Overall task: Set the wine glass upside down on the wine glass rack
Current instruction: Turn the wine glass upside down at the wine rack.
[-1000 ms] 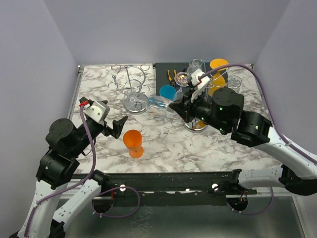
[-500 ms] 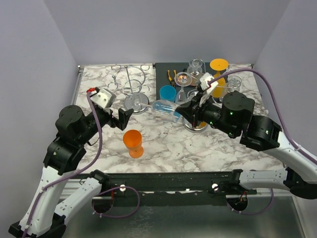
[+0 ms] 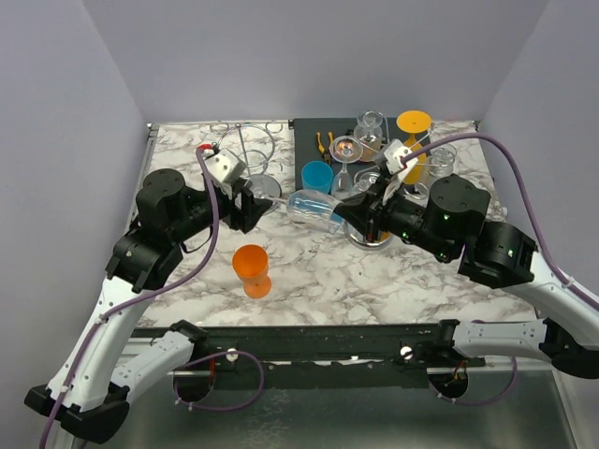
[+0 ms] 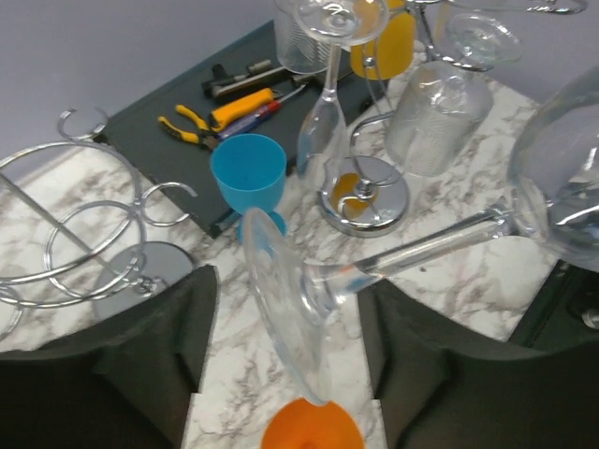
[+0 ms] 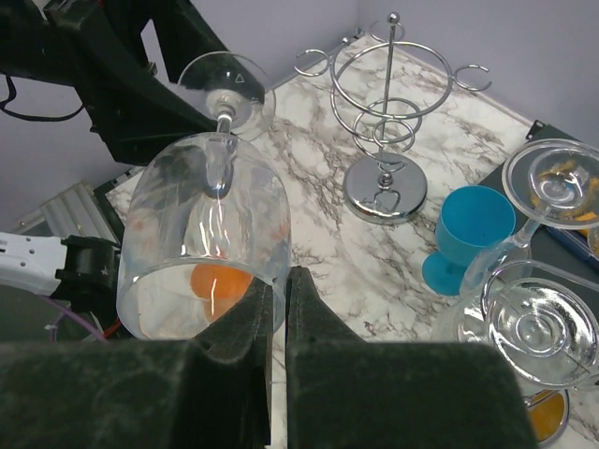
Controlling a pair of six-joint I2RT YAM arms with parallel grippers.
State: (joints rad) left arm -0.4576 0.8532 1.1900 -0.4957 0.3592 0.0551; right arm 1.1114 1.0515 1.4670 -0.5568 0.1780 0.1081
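Wine glass (image 3: 314, 208) lies sideways in mid-air, the rim of its clear bowl pinched tight by the right gripper (image 3: 348, 213). Its round foot sits between the parted black fingers of the left gripper (image 3: 255, 206), with no visible contact. The chrome wire rack (image 3: 245, 154) stands just behind.

The table (image 3: 309, 276) is showing white marble with grey veining, the wine glass (image 3: 314, 208) is reading clear, the wine glass rack (image 5: 385, 192) is gleaming chrome, the orange goblet (image 3: 251, 267) and blue goblet (image 3: 316, 175) are showing solid colour, and yellow-handled pliers (image 4: 192, 122) are lying on a black mat (image 3: 304, 150).
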